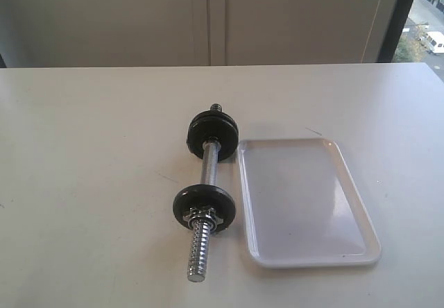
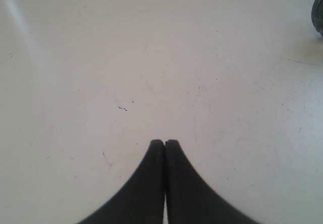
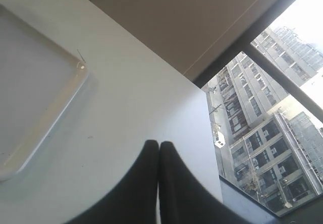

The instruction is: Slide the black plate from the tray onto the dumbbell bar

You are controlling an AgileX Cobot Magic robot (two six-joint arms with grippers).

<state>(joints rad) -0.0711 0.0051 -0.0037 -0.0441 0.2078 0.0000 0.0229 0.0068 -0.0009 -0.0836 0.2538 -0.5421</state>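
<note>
White plastic, the tray (image 1: 298,197) at the lower right of the exterior view holds nothing. We judge the task as done: the black plate (image 1: 222,204) sits on the dumbbell bar (image 1: 210,170) at lower centre, behind the collar nut (image 1: 202,219). Another disc (image 1: 201,131) sits further up. The left gripper (image 2: 164,144) and right gripper (image 3: 159,144) have their fingers pressed together, holding nothing.
</note>
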